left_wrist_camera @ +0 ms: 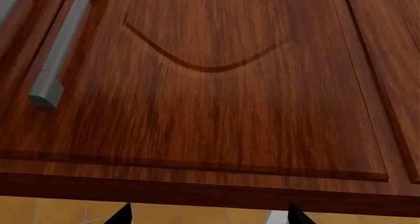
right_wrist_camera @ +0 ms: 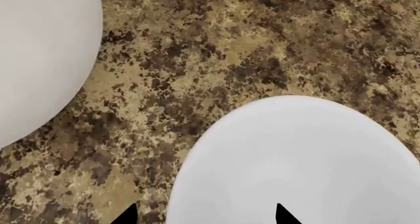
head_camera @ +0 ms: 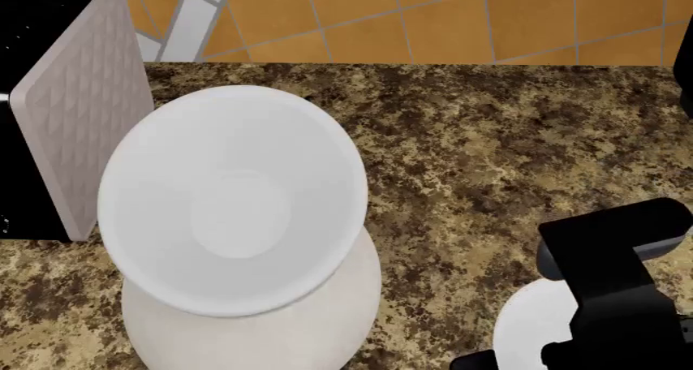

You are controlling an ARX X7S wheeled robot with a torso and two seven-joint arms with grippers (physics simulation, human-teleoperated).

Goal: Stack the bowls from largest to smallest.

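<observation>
My right arm shows in the head view as a black block at the lower right, reaching in over the counter and partly covering a white bowl. My left arm does not appear in the head view; its wrist camera faces a dark wood cabinet door with 2 grey bar handles near one edge and orange tile below the door.

I count 3 bowls. The big off-white bowl sits on the counter at the lower left of the head view. A flared white bowl rests in it, tilted, its rim hanging over the big bowl's edge toward the quilted box, which stands just beside the pair. The third bowl is the one under my right arm, apart from the stack with bare counter between them.

Right gripper: only 2 black fingertips show in its wrist view, spread apart and holding nothing, with 1 tip over the white bowl's rim and 1 over the counter beside it. Whether they touch the bowl I cannot tell.

Left gripper: 2 tips show, spread wide, nothing between them.
</observation>
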